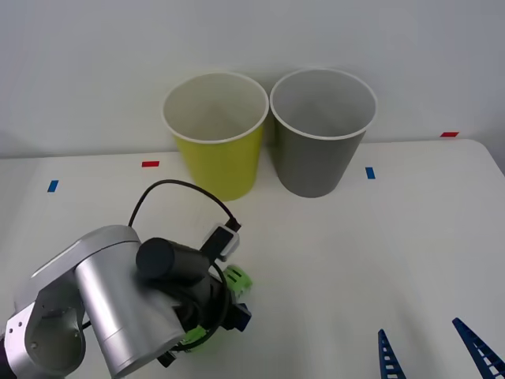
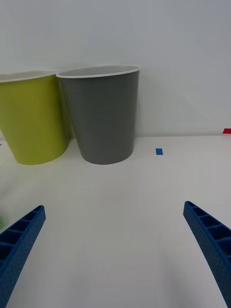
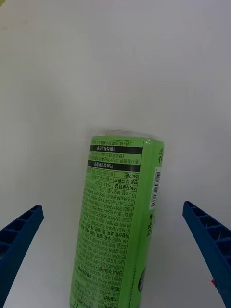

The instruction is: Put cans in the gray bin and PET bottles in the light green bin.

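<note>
While they straddle the green bottle (image 3: 115, 226) untouched, left gripper (image 3: 115, 250) fingers (image 3: 19, 240) spread; right gripper (image 2: 115, 250) fingers spread too, with nothing between them

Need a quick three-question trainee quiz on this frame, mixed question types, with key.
1. True or false: the slim green-labelled plastic bottle already sits inside the tall yellow-green plastic bin.
2. Which gripper has the bottle between its jaws: A) left gripper B) right gripper?
3. Fill in: the tall gray plastic bin stands on the yellow-green bin's ____ side, robot's view.

Key: 1 false; 2 A; 3 right.
</note>
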